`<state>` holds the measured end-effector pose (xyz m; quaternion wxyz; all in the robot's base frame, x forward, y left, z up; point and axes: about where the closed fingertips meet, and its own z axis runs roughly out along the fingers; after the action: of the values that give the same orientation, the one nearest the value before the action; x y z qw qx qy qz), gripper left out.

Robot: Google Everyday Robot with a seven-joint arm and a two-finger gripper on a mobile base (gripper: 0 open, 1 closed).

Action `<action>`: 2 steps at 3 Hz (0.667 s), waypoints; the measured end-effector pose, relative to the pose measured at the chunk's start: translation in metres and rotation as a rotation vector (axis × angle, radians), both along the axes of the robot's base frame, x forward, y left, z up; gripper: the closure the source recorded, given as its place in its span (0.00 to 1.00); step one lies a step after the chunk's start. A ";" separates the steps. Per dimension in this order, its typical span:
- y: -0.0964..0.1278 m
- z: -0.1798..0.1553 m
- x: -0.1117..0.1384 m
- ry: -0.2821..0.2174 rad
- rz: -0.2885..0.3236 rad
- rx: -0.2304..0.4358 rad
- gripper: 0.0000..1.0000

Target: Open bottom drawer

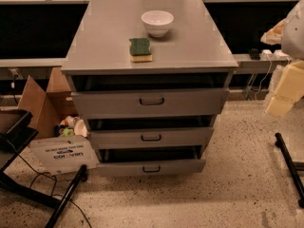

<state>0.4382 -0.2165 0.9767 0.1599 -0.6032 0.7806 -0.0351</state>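
The grey cabinet (149, 37) has three drawers stacked in its front. The bottom drawer (175, 166) has the shortest, narrowest front panel and a small dark pull handle (151, 169). It stands pulled out a little, with a dark gap above its front. The middle drawer (180, 137) and the top drawer (190, 102) also stand slightly out. My gripper (281, 103), cream coloured, hangs at the right edge of the view. It is well to the right of the cabinet, about level with the top drawer, and touches nothing.
A white bowl (157, 22) and a green-and-yellow sponge (140, 49) sit on the cabinet top. An open cardboard box (52, 122) with clutter stands left of the cabinet. Black stand legs (66, 196) and cables lie on the speckled floor at left, and another black leg (289, 163) lies at right.
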 end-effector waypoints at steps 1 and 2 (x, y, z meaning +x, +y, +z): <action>0.000 0.000 0.000 0.000 0.000 0.000 0.00; 0.008 -0.041 0.003 0.047 -0.006 -0.066 0.00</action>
<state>0.4411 -0.2086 0.9362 0.1215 -0.6066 0.7842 -0.0471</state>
